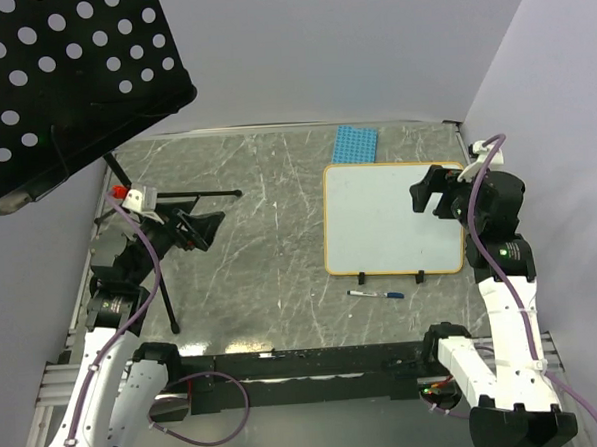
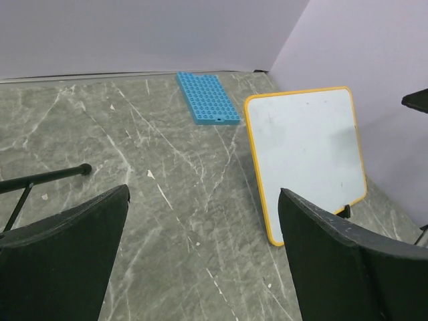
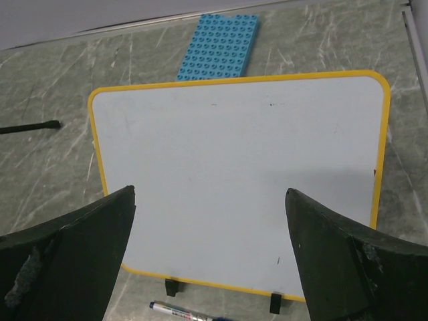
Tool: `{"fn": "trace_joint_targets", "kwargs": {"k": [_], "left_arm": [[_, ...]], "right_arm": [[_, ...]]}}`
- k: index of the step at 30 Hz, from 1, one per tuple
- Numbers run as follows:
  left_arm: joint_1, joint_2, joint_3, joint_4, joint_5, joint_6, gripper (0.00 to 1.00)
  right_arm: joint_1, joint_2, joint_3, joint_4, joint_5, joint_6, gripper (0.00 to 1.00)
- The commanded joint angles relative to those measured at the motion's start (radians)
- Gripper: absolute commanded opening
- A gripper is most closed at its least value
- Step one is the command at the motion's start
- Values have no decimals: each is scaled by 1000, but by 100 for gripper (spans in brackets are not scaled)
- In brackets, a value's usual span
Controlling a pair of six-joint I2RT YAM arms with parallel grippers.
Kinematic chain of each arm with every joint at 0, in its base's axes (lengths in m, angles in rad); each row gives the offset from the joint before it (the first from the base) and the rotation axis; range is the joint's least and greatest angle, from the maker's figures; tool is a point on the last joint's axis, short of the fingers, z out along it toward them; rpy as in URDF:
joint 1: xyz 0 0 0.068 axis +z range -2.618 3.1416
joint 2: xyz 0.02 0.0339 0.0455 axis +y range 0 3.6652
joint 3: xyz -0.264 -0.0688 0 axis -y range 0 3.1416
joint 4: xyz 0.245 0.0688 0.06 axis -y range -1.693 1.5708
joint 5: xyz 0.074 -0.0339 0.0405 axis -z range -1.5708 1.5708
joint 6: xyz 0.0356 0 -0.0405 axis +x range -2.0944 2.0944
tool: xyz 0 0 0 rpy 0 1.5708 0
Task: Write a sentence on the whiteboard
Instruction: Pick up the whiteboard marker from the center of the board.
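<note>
the glossy white, yellow-rimmed rectangular whiteboard (image 1: 388, 219) shows a plain face; left gripper (image 2: 204, 192) and right gripper (image 3: 210, 192) fingers stand spread.

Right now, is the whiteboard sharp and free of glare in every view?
Top external: the whiteboard evenly lit, sharp, no glare. Left wrist: sharp but foreshortened. Right wrist: sharp, soft bluish cast, no hotspot; the dark fingers hide its lower corners.

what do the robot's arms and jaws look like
Both arms match: white shells on the long links, black joint housings, broad black jaws scuffed in places. A purple cable runs along the left arm; the right arm carries a purple cable loop at its wrist.
</note>
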Motion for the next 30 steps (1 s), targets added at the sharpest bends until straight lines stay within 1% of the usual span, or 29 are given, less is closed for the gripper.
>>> {"fn": "trace_joint_targets", "kwargs": {"k": [1, 9, 11, 12, 13, 14, 15, 16, 17, 19, 20, 21, 23, 24, 26, 30], "left_arm": [[-3, 0, 2, 52, 45, 9, 97], [-3, -2, 0, 56, 45, 6, 97], [-3, -5, -1, 58, 47, 4, 97], [-5, -3, -3, 61, 48, 1, 97], [-5, -2, -3, 62, 47, -2, 97], [-5, -2, -3, 64, 39, -6, 97], [-5, -3, -4, 65, 33, -17, 97], [-5, -3, -6, 69, 24, -22, 97], [-5, -5, -10, 69, 18, -34, 97], [-7, -7, -17, 79, 1, -39, 97], [-7, -3, -21, 84, 7, -39, 97], [-7, -2, -24, 88, 14, -39, 97], [-8, 3, -43, 107, 25, -43, 97], [-8, 4, -46, 113, 33, -45, 97], [-8, 13, -38, 101, 36, -39, 97], [-8, 42, -15, 56, 5, -23, 97]], "right_arm": [[-6, 10, 65, -18, -21, -3, 100], [-6, -7, 33, 2, -101, -109, 100], [-5, -30, 14, 16, -171, -138, 100], [-5, -39, 2, 28, -223, -238, 100], [-3, -45, -25, 25, -407, -297, 100], [2, -42, -32, -7, -515, -376, 100], [8, -35, -32, -65, -642, -587, 100], [18, -23, -20, -217, -732, -697, 100], [56, -4, -20, -246, -781, -765, 100], [115, 8, -48, -265, -748, -782, 100], [145, 14, -56, -311, -704, -860, 100], [219, 14, -70, -326, -673, -894, 100], [281, 5, -119, -361, -601, -995, 100], [311, 5, -136, -369, -589, -1020, 100], [337, 13, -170, -380, -576, -1064, 100], [411, 50, -211, -377, -543, -1090, 100]]}}
